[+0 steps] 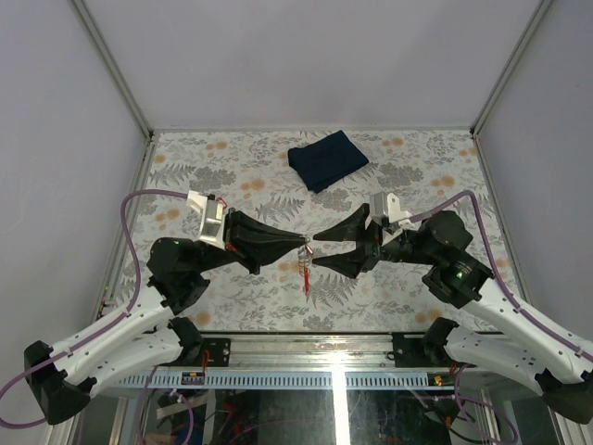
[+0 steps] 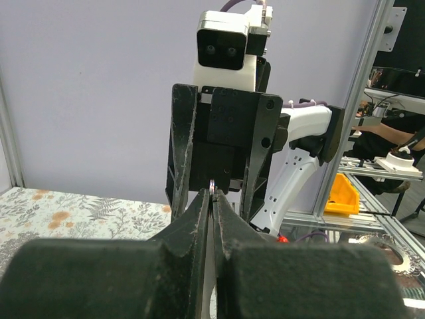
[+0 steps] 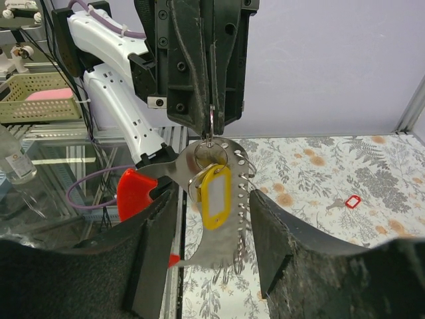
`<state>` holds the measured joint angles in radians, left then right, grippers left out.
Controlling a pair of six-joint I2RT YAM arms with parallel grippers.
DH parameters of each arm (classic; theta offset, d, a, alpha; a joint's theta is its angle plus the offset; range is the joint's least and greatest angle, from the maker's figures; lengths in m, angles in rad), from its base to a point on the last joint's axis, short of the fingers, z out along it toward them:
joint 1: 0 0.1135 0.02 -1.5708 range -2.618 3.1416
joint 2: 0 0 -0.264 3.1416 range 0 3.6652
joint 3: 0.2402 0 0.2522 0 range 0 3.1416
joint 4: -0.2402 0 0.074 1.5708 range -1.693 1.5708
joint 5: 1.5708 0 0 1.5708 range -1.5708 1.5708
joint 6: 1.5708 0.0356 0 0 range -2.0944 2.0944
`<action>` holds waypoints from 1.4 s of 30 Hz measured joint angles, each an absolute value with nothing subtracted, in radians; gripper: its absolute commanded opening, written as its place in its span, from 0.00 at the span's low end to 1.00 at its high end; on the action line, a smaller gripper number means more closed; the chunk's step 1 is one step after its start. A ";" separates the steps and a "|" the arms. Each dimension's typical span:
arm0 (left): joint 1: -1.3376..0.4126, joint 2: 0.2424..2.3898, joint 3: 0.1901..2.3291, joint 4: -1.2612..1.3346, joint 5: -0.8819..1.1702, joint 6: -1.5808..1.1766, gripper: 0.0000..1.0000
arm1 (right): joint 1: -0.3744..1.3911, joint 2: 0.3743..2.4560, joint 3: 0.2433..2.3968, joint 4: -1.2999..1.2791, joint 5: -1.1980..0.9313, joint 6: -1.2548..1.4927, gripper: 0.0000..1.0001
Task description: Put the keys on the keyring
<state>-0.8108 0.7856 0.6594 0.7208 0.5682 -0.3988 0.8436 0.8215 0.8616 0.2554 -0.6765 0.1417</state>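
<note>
My left gripper (image 1: 304,245) is shut on a thin silvery ring, the keyring (image 3: 211,126), whose top pokes out between the tips (image 2: 211,186). From the ring hang a curved steel plate (image 3: 222,249) with a row of holes and small wire loops, a red plastic piece (image 3: 136,193) and a yellow plastic key (image 3: 214,197) tag with a white window. In the top view the bundle dangles as a red strip (image 1: 306,278) above the table. My right gripper (image 1: 315,249) is open, its two fingers either side of the hanging bundle and not touching it.
A folded dark blue cloth (image 1: 326,158) lies at the far middle of the floral table (image 1: 222,176). A small red tag (image 3: 352,201) lies on the table beyond the bundle. Frame posts stand at the far corners.
</note>
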 measured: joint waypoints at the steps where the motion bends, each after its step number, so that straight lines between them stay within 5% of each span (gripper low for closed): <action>1: -0.811 0.786 0.659 0.719 0.568 -0.398 0.00 | 0.845 0.825 0.860 0.260 -0.677 0.144 0.54; 12: -0.811 0.789 0.660 0.706 0.567 -0.388 0.00 | 0.862 0.859 0.855 0.293 -0.675 0.164 0.48; 22: -0.811 0.789 0.660 0.702 0.566 -0.387 0.00 | 0.868 0.871 0.855 0.306 -0.670 0.173 0.26; 42: -0.811 0.792 0.660 0.702 0.568 -0.387 0.00 | 0.870 0.849 0.855 0.304 -0.609 0.153 0.03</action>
